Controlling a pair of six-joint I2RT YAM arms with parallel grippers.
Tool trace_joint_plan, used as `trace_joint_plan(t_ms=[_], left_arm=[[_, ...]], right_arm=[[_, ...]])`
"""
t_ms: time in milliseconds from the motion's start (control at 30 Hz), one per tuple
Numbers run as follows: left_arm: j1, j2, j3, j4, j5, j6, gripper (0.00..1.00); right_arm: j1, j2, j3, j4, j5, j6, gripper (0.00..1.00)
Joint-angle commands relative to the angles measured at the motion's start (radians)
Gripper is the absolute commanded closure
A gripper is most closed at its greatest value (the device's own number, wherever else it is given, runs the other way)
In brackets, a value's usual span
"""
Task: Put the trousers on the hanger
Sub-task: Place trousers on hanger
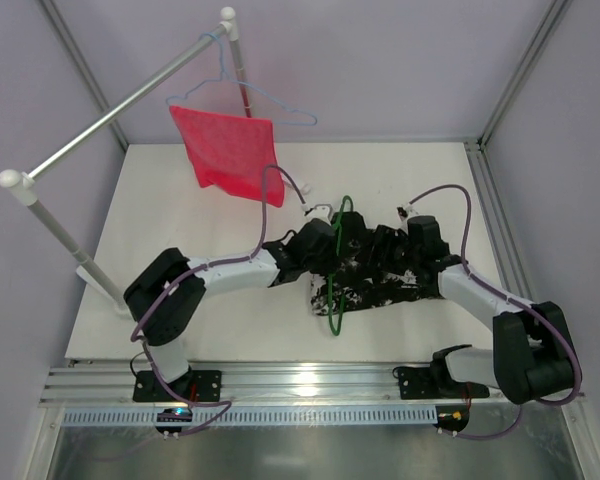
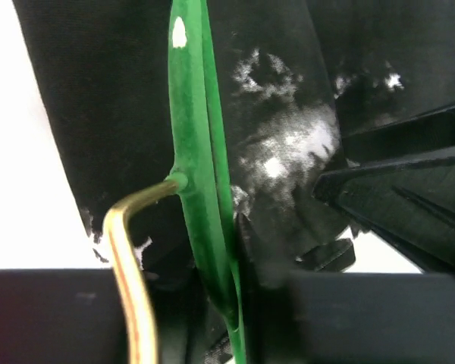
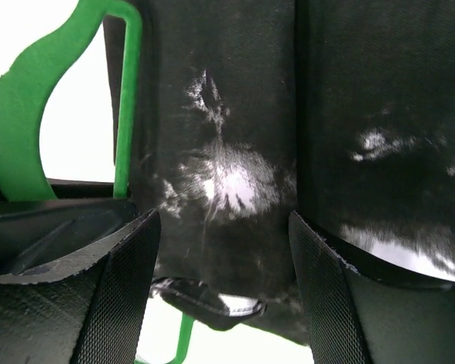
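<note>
Crumpled in a dark heap near the middle of the surface [image 1: 170, 210], a little to the right: the trousers [image 1: 385, 285], black with white splotches. Standing on edge at their left end: the hanger [image 1: 334, 318], bright green. In the left wrist view, cloth on both sides of it, so probably passed through the frame or laid over the bar; cannot tell which.

Judged as about halfway: cloth and hanger already together, but not yet spread evenly, not yet lifted off the surface. Seemingly left to do: drawing the legs further across the bar and making them even.

Left jaws, low at the neck of the hanger beside its brass hook [image 2: 125, 250]: apparently pressed together on the green frame, though blurred there. Right jaws: spread wide, one on each side of a fold of the trousers, not squeezing it.

Left arm [image 1: 230, 272]: stretched low from the near left corner toward the centre. Right arm [image 1: 475, 295]: bent from the near right corner, reaching left and far, wrist down over the heap.

Further out, at the far left: a white rail [image 1: 120, 108] on posts, carrying a pale blue hanger [image 1: 280, 108] with a red cloth [image 1: 228, 150] draped on it.
</note>
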Motion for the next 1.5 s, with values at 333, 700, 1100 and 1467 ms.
trace_joint_plan(t_ms=[333,700,1100,1467], left_arm=[[0.042,-0.049,0.007,-0.11,-0.055,-0.028,1.0],[0.129,-0.135,-0.123,-0.255,-0.095,-0.077,1.0],[0.182,-0.152,-0.194,-0.326,-0.217,-0.065,1.0],[0.168,-0.235,-0.364,0.19,0.282,-0.169,1.0]], right_arm=[[0.068,0.28,0.057,0.312,-0.139,0.029,0.44],[0.293,0.357,0.141,0.302,0.057,0.147,0.88],[0.227,-0.182,-0.058,-0.088,0.485,0.176,0.96],[0.228,-0.136,-0.221,0.033,0.516,0.287,0.96]])
